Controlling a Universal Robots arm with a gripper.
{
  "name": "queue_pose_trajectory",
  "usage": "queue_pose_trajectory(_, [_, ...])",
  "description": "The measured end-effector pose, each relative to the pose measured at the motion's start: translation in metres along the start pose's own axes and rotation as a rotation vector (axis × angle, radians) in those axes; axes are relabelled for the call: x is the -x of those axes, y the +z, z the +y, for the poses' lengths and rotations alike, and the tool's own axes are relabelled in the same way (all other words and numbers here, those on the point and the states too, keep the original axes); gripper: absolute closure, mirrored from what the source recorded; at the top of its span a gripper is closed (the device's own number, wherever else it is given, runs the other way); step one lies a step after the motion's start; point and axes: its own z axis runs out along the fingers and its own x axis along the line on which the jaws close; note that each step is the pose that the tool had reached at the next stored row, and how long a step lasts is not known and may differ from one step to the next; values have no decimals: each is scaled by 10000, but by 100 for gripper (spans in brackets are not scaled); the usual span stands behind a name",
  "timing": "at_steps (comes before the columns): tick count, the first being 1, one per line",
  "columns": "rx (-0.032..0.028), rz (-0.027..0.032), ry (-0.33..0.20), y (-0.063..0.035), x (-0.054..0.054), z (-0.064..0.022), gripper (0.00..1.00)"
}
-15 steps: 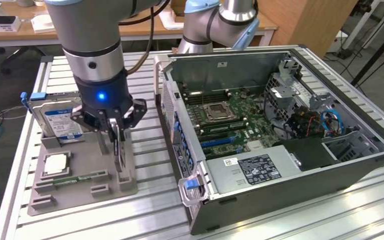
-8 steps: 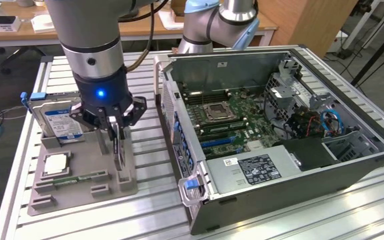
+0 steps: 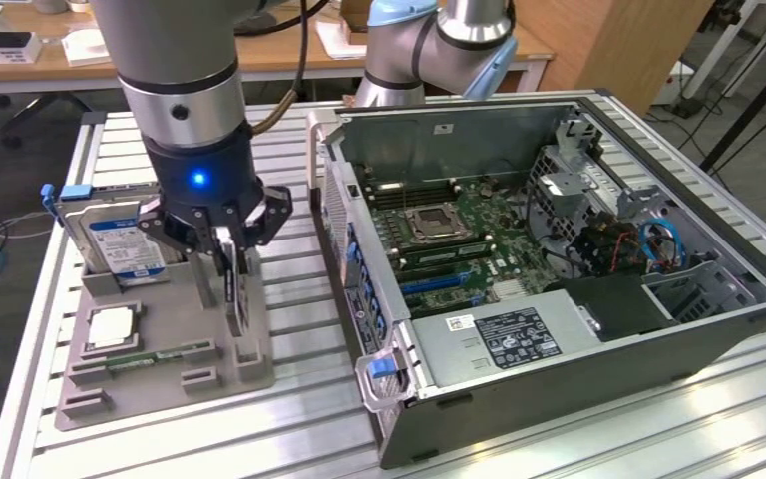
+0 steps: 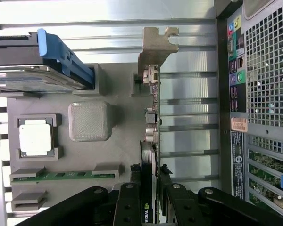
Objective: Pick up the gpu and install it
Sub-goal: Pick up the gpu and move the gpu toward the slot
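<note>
Lighting's pretty bright and even in the exterior view, looks like regular room light from overhead. The ribbed silver aluminium table (image 3: 702, 419) has a big glare patch on the exterior view's right. Inside the open black computer case (image 3: 557, 419) it's a lot dimmer, and the deep corners go properly dark. A little blue light (image 3: 198, 180) glows on the black gripper (image 3: 232, 261). In the wrist view part of the table is blown out to pure white, the square silver processor chip (image 4: 35, 140) is washed out too, and the gripper's black fingers (image 4: 127, 207) are nearly silhouettes.
</note>
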Motion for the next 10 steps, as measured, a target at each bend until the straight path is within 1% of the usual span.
queue_pose_trajectory(3, [0,1,0,-26,1,1,74])
queue_pose_trajectory(10, [0,0,0,-27,1,1,74])
